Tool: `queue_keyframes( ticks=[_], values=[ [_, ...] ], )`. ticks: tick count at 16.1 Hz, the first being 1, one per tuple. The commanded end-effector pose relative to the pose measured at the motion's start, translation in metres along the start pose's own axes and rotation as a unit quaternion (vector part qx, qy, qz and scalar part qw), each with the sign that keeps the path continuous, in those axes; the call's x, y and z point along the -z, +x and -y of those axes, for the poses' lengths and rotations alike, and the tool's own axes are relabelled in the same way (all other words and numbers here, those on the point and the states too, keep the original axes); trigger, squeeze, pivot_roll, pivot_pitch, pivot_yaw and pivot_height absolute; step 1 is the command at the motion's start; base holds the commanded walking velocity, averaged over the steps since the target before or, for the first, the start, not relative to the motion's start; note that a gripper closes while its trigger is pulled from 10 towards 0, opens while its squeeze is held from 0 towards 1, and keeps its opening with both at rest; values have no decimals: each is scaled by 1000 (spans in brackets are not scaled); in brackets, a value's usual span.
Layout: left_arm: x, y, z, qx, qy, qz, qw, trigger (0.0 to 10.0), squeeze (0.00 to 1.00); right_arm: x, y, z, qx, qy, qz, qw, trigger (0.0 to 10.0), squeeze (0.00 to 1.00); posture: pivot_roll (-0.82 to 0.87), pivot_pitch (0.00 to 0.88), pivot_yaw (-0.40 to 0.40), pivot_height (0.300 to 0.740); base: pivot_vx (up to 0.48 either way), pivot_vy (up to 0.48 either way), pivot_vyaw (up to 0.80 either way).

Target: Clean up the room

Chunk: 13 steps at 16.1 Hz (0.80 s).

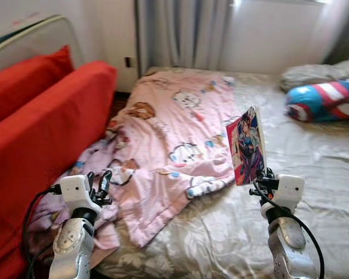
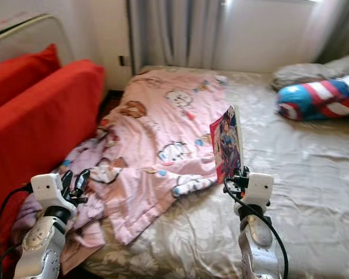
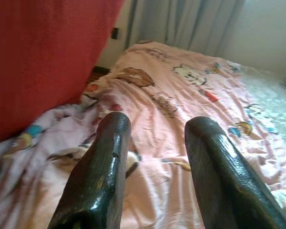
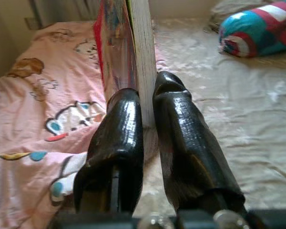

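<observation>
A thin book with a colourful comic cover stands upright above the bed, clamped at its lower edge by my right gripper. In the right wrist view the book rises edge-on between the two black fingers. My left gripper is open over the crumpled near-left corner of a pink cartoon blanket; its fingers hold nothing. The blanket covers the left half of the bed.
A red sofa with a red cushion stands close on the left. The beige bed sheet lies bare to the right. A blue, red and white striped pillow rests at the far right. Grey curtains hang behind.
</observation>
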State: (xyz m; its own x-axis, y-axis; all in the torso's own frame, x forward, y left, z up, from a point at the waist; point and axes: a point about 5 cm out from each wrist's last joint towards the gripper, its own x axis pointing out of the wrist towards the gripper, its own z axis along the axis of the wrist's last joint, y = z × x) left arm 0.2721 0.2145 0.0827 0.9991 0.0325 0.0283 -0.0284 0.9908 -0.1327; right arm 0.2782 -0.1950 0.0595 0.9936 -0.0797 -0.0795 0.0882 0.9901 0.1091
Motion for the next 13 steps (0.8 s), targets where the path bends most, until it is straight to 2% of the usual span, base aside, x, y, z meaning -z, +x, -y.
queue_keyframes(
  ticks=[1, 4, 10, 12, 13],
  values=[
    [0, -2, -2, -3, -3, -3, 1000, 10000, 0, -15, 3, -2, -3, 2, 32, 999, 10000, 0, 8, 19, -50, 740, 0, 0, -681],
    [0, -2, -2, -4, -3, -2, 1000, 10000, 0, -15, 3, -2, -1, 0, 34, 999, 10000, 0, 10, 21, -54, 740, 0, 0, -604],
    [-2, -3, 0, -3, -2, 5, 1000, 10000, 0, -20, 6, -3, -2, 6, 44, 999, 10000, 0, 8, 23, -56, 740, 0, 0, 0],
    [-2, -3, 0, -4, -1, 7, 1000, 10000, 0, -20, 5, -4, -6, 11, 45, 999, 10000, 0, 5, 24, -54, 740, 0, 0, -747],
    [-2, -3, 0, -4, -1, 7, 1000, 10000, 0, -21, 5, -3, -4, 9, 49, 999, 10000, 0, 5, 24, -54, 740, 0, 0, 0]
  ],
)
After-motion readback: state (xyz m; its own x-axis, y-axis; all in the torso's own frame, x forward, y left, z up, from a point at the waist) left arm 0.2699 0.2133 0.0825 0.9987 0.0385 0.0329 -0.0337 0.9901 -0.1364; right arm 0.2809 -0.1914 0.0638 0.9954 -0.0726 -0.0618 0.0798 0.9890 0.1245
